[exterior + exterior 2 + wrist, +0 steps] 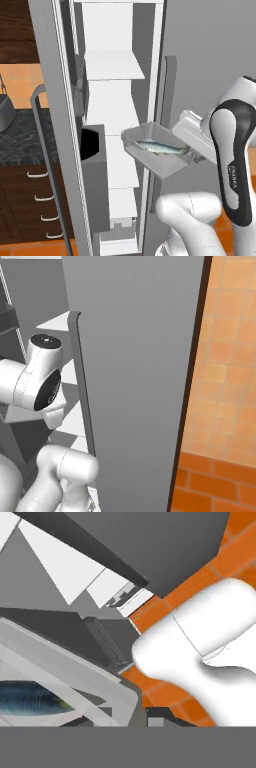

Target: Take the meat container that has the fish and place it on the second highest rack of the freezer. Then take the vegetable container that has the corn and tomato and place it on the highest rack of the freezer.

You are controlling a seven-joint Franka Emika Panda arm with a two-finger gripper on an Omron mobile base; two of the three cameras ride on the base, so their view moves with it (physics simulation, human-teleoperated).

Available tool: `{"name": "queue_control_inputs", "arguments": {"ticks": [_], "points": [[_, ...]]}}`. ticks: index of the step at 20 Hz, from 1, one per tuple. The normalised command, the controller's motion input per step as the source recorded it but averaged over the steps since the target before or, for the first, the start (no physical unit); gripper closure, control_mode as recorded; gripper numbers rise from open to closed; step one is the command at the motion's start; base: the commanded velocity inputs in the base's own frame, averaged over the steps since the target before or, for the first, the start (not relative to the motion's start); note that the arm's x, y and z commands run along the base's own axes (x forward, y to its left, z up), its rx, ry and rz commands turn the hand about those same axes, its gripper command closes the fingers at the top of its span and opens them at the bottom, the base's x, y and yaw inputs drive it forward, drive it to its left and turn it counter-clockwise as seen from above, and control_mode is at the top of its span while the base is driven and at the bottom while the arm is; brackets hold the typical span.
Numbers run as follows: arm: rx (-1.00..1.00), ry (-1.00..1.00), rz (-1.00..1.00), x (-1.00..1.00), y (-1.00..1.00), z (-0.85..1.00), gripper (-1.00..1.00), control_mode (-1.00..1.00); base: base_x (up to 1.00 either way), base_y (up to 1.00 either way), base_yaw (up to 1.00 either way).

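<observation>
Before the open freezer (112, 100), you have the meat container (159, 148) in the air, just beside the edge of the door opening and at about the height of the middle white shelves. Its right end is carried by the gripper (191, 151), which closes on the wall of the tub nearest the arm; the fingers themselves are hidden behind the rim, so the hold is my reading from how the tub hangs. The tub tilts a little, with its open side turned toward the left base camera, and the fish (161, 146) lies along the bottom. I judge the tub to be stiff plastic with thin straight walls, so a pinch on one wall is a good hold, but it lets the tub swing if you turn fast. The fish looks smooth and loose inside; it may slide toward the low side when the tilt grows. Please keep the tub level while you bring it in, and watch the dark door bin (95, 150) just to the left of it.
</observation>
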Motion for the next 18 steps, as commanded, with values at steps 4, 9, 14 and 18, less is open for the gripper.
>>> {"name": "queue_control_inputs", "arguments": {"ticks": [4, 9, 14, 18], "points": [[0.08, -0.07, -0.05, 0.93, 0.00, 0.32, 1.00, -1.00, 0.00, 0.00, 0.00], [0.00, -0.16, -0.19, 0.62, 0.32, -0.02, 1.00, -1.00, 0.00, 0.00, 0.00], [0.00, -0.05, -0.20, 0.31, 0.42, -0.15, 1.00, -1.00, 0.00, 0.00, 0.00], [0.01, 0.05, -0.16, 0.67, 0.15, -0.28, 1.00, -1.00, 0.00, 0.00, 0.00]]}}
